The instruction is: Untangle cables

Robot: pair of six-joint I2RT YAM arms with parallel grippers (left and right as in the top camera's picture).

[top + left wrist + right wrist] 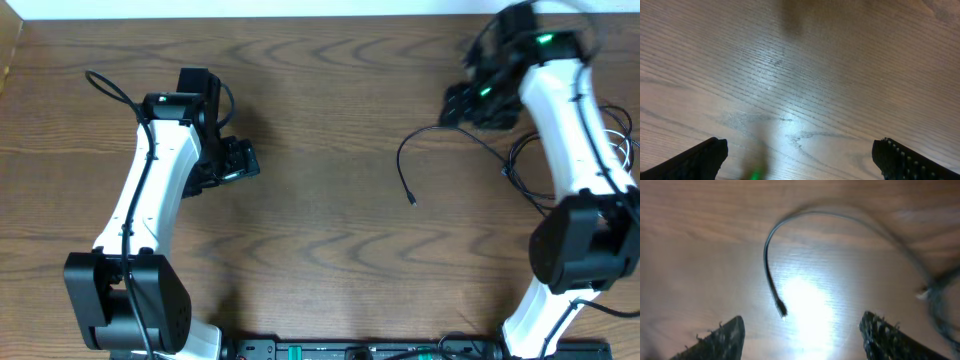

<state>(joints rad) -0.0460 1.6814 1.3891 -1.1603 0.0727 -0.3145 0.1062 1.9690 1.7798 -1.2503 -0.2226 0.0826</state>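
Observation:
A thin black cable lies on the table in an open arc, with its plug end toward the middle. In the right wrist view this cable curves up from its plug and runs right into a blurred bundle. More thin cable loops lie beside the right arm, partly hidden by it. My right gripper is open and empty above the far right of the table, and its fingers are well apart. My left gripper is open and empty, with only bare wood between its fingers.
The wooden table fills the view, with its far edge along the top. A black bar with green lights sits at the front edge between the two arm bases.

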